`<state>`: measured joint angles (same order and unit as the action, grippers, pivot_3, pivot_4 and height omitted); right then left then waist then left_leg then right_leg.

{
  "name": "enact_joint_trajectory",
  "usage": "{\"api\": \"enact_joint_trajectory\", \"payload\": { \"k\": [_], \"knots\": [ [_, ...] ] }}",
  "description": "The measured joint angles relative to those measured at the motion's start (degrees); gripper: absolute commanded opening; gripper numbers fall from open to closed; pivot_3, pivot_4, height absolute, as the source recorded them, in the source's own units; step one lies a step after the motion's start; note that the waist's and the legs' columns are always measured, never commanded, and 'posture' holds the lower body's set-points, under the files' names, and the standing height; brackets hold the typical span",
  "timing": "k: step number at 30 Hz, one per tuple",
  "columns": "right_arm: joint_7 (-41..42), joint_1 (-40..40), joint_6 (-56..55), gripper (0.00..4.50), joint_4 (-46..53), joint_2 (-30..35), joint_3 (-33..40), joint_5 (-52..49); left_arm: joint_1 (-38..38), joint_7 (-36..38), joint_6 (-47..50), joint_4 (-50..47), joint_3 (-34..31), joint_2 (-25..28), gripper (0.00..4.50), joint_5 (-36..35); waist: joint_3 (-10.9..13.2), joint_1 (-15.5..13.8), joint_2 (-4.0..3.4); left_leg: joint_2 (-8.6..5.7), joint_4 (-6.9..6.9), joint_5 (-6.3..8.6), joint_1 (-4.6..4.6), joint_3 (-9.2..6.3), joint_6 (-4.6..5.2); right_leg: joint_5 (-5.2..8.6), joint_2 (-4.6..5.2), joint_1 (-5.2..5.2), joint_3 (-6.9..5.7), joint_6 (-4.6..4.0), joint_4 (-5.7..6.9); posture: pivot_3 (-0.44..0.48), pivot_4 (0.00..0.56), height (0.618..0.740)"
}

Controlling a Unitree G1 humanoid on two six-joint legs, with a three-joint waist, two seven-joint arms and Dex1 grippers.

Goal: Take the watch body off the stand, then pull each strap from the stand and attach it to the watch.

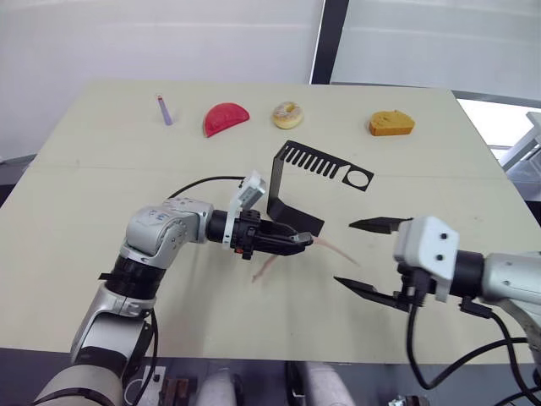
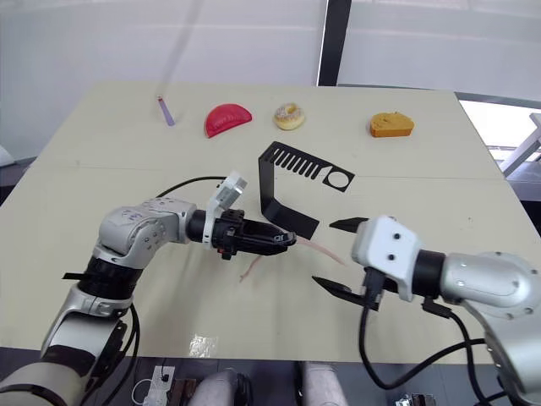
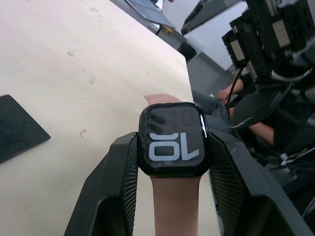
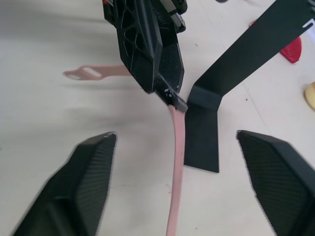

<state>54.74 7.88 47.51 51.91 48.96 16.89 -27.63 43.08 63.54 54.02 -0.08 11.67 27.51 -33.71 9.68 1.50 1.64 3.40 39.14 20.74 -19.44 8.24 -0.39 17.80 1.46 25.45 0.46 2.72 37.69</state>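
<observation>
Left wrist view: left gripper (image 3: 172,162) fingers clamp watch body (image 3: 173,140), both straps on. Strap (image 4: 175,167) runs toward right gripper (image 1: 372,258), fingers wide open, empty, nearer.

"10" on watch body (image 3: 173,140) screen

One stand (image 1: 292,199); one watch body (image 3: 173,139); two straps (image 4: 175,162), attached at the body's 12 and 6 o'clock edges; one purple stick (image 1: 164,110); three toy foods (image 1: 226,118); two grippers (image 1: 369,258).
</observation>
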Motion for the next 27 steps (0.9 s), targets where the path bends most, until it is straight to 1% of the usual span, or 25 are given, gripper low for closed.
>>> {"api": "enact_joint_trajectory", "payload": {
  "k": [1,3,4,6,9,10,12,15,20,27],
  "knots": [
    [0.4,-0.1,0.8,4.47,0.0,0.0,2.1,-2.8,-0.2,0.9,-1.9,-0.1,0.2,0.4,1.59,0.6,0.0,0.0,0.00,-0.01,0.01,0.00,0.00,0.01,0.00,0.00,0.00,0.00,0.01,0.00,-0.01,0.000,0.150,0.737],
    [0.9,-0.9,4.3,4.47,-0.8,0.1,7.1,-11.4,-2.4,6.3,-12.6,-2.7,1.4,3.2,1.59,3.6,0.0,0.2,0.00,0.02,-0.02,0.00,0.01,0.01,0.00,0.01,-0.02,0.00,0.02,-0.02,-0.01,0.000,0.150,0.737],
    [0.9,-1.1,4.9,4.47,-0.9,0.2,8.1,-12.7,-2.7,7.3,-14.7,-3.0,1.4,4.0,1.59,4.2,0.0,0.2,0.00,0.03,-0.03,0.00,0.01,0.01,0.00,0.01,-0.02,0.00,0.01,-0.03,0.00,0.000,0.150,0.737],
    [0.5,-1.4,6.1,4.47,-1.6,0.2,9.6,-16.9,-3.5,9.9,-23.3,-3.6,1.3,5.5,1.59,7.2,0.0,0.1,0.00,0.02,-0.03,0.00,0.02,0.01,0.00,0.02,-0.01,-0.01,0.02,-0.03,-0.01,0.000,0.150,0.737],
    [-0.8,-2.0,6.2,4.47,-1.8,0.5,10.0,-19.5,-5.0,12.6,-34.5,-3.6,1.3,7.2,1.59,11.0,0.0,0.1,0.00,0.01,-0.03,0.01,0.01,0.01,0.02,0.02,0.00,-0.02,0.03,-0.03,-0.06,0.000,0.150,0.737],
    [-1.3,-2.8,6.1,4.47,-1.8,0.6,9.9,-19.7,-6.1,13.9,-39.6,-3.5,1.3,8.1,1.59,12.8,0.0,0.1,0.00,0.01,-0.06,0.01,0.00,0.01,0.02,0.02,-0.01,-0.02,0.02,-0.03,-0.07,0.000,0.150,0.737],
    [-2.2,-3.8,5.7,4.47,-1.7,0.6,9.6,-20.3,-7.4,15.1,-46.2,-3.4,1.3,9.1,1.59,15.1,0.0,0.1,0.00,0.02,-0.07,0.01,-0.01,0.01,0.02,0.02,-0.01,-0.01,0.02,-0.03,-0.09,0.000,0.150,0.737],
    [-4.0,-4.9,4.0,4.47,-0.7,0.5,7.6,-20.8,-8.0,15.5,-54.4,-3.0,0.8,9.2,1.59,17.0,0.0,0.0,0.00,0.02,-0.05,0.02,-0.02,0.01,0.03,0.01,0.00,-0.02,0.02,-0.01,-0.09,0.000,0.150,0.737],
    [-5.6,-6.7,1.4,4.47,-0.1,0.5,4.7,-20.0,-8.3,14.4,-62.3,-0.5,0.0,9.0,1.59,19.2,0.0,0.1,0.00,0.02,-0.05,0.02,-0.02,0.01,0.04,0.00,-0.02,-0.02,0.02,0.00,-0.09,0.000,0.150,0.737],
    [-6.7,-7.0,-1.7,4.47,-0.1,1.8,3.0,-18.3,-8.4,13.5,-63.5,0.6,0.0,8.8,1.59,19.5,0.0,0.1,0.00,0.04,-0.05,0.02,-0.01,0.02,0.04,0.00,-0.03,-0.02,0.01,0.00,-0.08,0.000,0.150,0.737]
  ]
}}
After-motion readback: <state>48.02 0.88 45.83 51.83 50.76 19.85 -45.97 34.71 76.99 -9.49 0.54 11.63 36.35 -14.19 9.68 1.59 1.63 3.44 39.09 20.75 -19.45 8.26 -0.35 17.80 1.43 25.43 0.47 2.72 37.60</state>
